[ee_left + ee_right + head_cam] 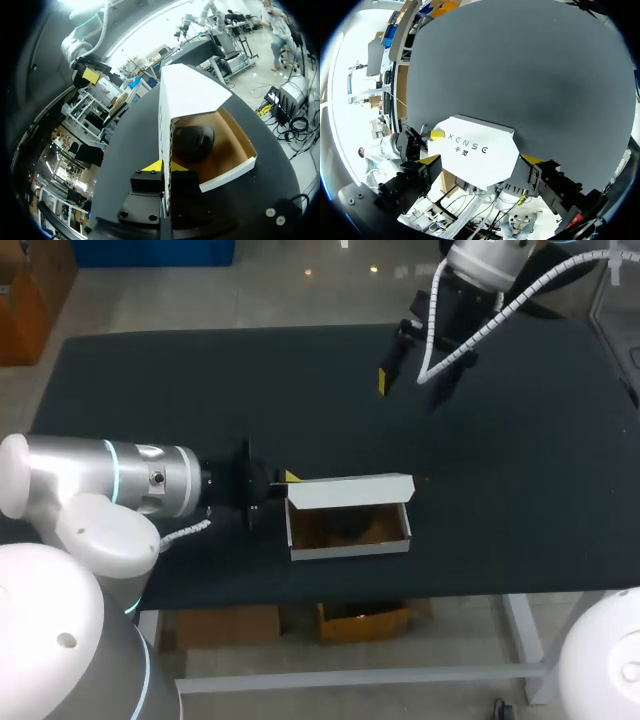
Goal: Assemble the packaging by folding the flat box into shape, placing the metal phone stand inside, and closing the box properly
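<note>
A white cardboard box (350,525) with a brown inside lies near the table's front edge, its lid (350,490) half raised along the far side. Inside it rests the dark metal phone stand (192,142). My left gripper (278,482) is at the box's left end. In the left wrist view its yellow fingertips (152,166) pinch the lid's (187,92) end edge from both sides. My right gripper (412,383) hangs high over the back of the table, open and holding nothing. From there the right wrist view looks down on the lid (475,150) between its spread fingertips (430,160).
The black table (150,390) lies bare to the left, right and behind the box. The box sits close to the table's front edge (400,598).
</note>
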Controlling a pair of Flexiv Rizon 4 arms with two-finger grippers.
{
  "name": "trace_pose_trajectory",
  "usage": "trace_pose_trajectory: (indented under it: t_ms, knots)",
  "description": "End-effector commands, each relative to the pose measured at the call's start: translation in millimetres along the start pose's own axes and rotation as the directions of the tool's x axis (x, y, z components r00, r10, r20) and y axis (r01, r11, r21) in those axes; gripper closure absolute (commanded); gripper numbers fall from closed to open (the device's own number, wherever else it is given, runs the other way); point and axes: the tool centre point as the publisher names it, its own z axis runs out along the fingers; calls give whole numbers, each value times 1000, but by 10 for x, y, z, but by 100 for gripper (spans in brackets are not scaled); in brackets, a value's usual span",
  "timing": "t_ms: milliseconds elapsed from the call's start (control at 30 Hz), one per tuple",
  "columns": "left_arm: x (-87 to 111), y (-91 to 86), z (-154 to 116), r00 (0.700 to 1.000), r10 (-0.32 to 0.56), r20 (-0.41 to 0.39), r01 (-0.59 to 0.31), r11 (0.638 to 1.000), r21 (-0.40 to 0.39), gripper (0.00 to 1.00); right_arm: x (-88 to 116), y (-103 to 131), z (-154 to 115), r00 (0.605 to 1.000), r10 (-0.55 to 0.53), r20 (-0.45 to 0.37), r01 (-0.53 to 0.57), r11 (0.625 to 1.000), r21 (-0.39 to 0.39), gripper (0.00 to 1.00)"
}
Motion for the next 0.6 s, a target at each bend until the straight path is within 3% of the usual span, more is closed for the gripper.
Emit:
trace_pose_trajectory:
  t_ms: [33, 133, 600]
  knots:
    - [105, -7, 58, 999, 6, 32, -6, 1000, -5, 100, -78, 18, 33, 997, 72, -37, -69, 995, 76, 0]
    - [116, 1, 61, 999, 17, 39, -16, 1000, -10, 100, -81, -27, 99, 991, 123, -50, -118, 990, 78, 0]
    - [42, 15, 88, 990, 117, 77, -117, 993, -3, 100, -81, -27, 99, 991, 123, -50, -118, 990, 78, 0]
